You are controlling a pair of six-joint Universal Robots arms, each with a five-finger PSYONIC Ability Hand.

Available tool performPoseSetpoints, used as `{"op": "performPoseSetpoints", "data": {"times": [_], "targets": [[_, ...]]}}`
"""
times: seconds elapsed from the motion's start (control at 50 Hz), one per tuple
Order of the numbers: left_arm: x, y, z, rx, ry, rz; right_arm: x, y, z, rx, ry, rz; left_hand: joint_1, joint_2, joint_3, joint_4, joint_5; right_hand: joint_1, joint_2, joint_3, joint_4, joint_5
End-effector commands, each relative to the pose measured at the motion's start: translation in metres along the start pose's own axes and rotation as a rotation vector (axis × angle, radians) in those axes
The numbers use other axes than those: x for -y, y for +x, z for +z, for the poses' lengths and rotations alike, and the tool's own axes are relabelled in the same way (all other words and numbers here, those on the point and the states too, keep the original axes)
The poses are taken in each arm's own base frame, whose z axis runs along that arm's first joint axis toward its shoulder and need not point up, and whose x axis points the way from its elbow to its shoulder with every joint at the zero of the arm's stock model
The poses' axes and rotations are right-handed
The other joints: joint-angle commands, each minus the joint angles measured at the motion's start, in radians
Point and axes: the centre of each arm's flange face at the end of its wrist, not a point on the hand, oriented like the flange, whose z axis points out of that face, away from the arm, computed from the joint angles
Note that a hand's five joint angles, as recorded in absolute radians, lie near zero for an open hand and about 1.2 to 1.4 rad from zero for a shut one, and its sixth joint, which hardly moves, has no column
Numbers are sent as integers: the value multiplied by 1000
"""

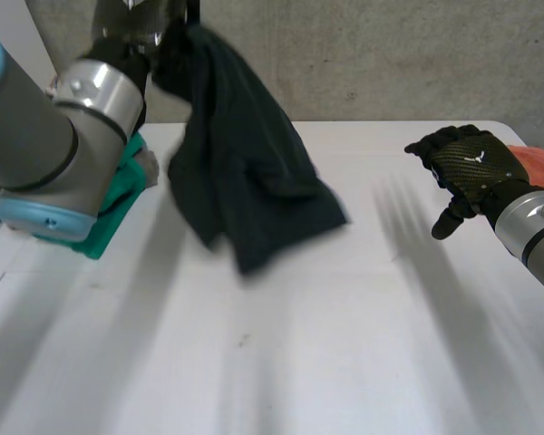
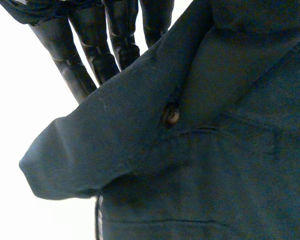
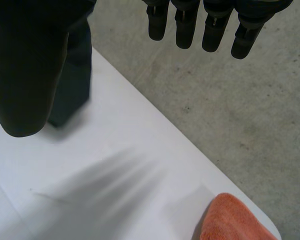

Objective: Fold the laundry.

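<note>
**Dark shirt held up over the table, right hand spread**

The left hand [image 1: 150, 36] is raised above the far left part of the white table [image 1: 344, 353], and a dark blue-green woven shirt [image 1: 245, 172] hangs from it in loose folds, its lower end just above the tabletop. In the left wrist view the black fingers [image 2: 85, 60] run nearly straight behind the cloth. The exact pinch is hidden, but the cloth seems caught against the thumb. A small round brown button [image 2: 171, 115] sits beside a stitched chest pocket [image 2: 235, 165] on the shirt.

The right hand [image 1: 467, 168] is above the table's right side, well apart from the shirt, its fingers [image 3: 185, 27] spread and straight with nothing in them.

A bright green crumpled cloth [image 1: 118, 204] lies at the table's far left edge, partly behind the left arm. An orange terry cloth [image 3: 230, 220] lies at the table's far right corner
</note>
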Motion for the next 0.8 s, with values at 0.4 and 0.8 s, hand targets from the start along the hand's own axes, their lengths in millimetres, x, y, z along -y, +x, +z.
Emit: {"op": "performPoseSetpoints", "data": {"times": [0.4, 0.8], "targets": [[-60, 179, -129, -811, -302, -326, -16, 76, 19, -275, 11, 40, -927, -1020, -994, -1025, -945, -51, -37, -35, -36, -49], [-39, 16, -130, -182, -338, -227, 51, -51, -28, 200, -15, -36, -927, -1020, -994, -1025, -945, -36, -22, -20, -21, -34]]}}
